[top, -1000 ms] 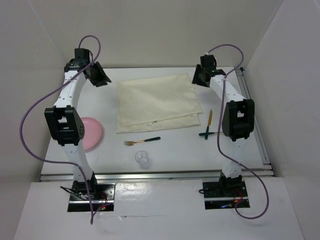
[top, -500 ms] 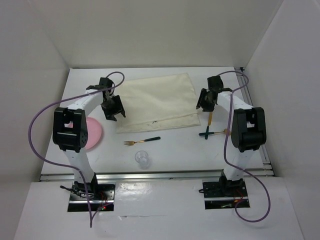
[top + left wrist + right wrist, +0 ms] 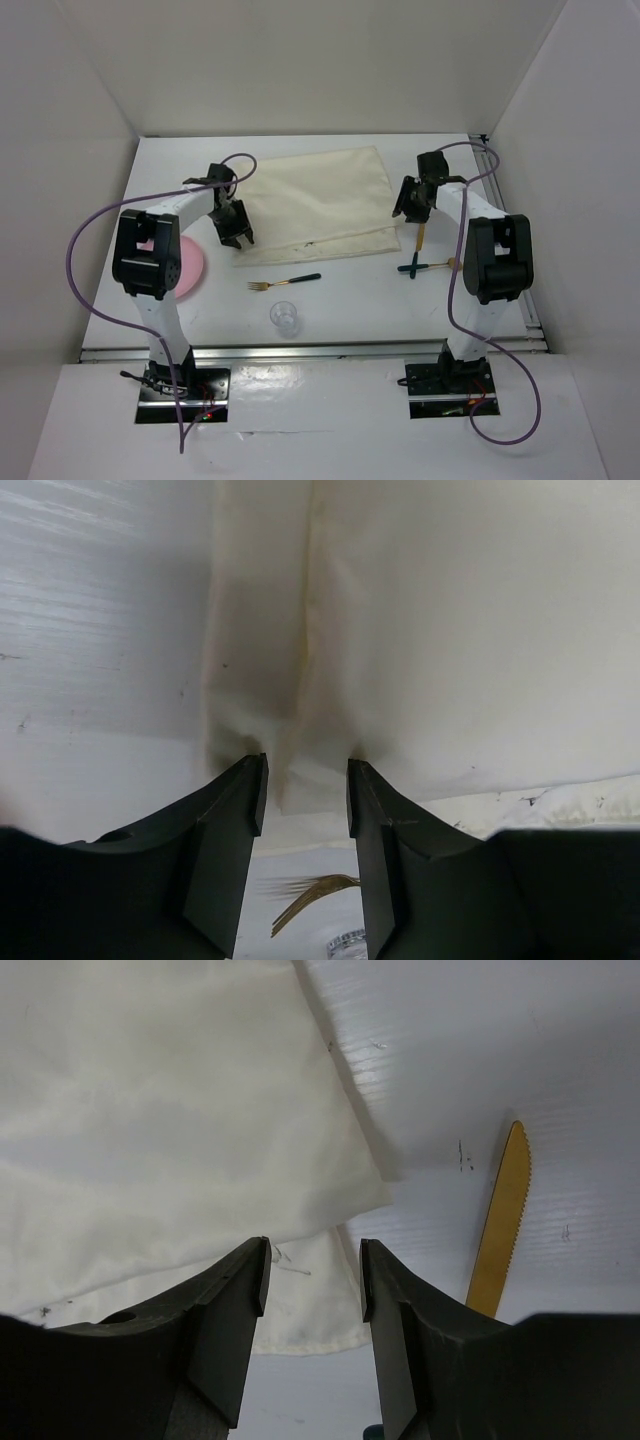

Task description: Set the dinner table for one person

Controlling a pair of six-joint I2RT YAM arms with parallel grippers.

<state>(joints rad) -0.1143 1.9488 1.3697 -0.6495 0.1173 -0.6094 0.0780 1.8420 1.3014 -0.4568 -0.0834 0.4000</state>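
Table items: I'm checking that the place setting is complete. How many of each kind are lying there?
Cloth mat: 1
Plate: 1
Glass: 1
Fork: 1
Knife: 1
Green-handled piece crossing the knife, kind unclear: 1
Total: 6

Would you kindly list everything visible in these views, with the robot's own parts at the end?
dinner table: one, white, aluminium rails at its edges, under everything
cloth mat: one, cream, lying at the table's middle, towards the far side
plate: one, pink, left side, partly hidden by the left arm
fork: one, gold tines and dark green handle, just in front of the mat
glass: one, clear, in front of the fork
knife: one, gold serrated blade, right of the mat
second utensil: one, green handle, by the knife's near end, type unclear
arms: two, white and black
left gripper: black, open, at the mat's near left corner
right gripper: black, open, over the mat's near right corner
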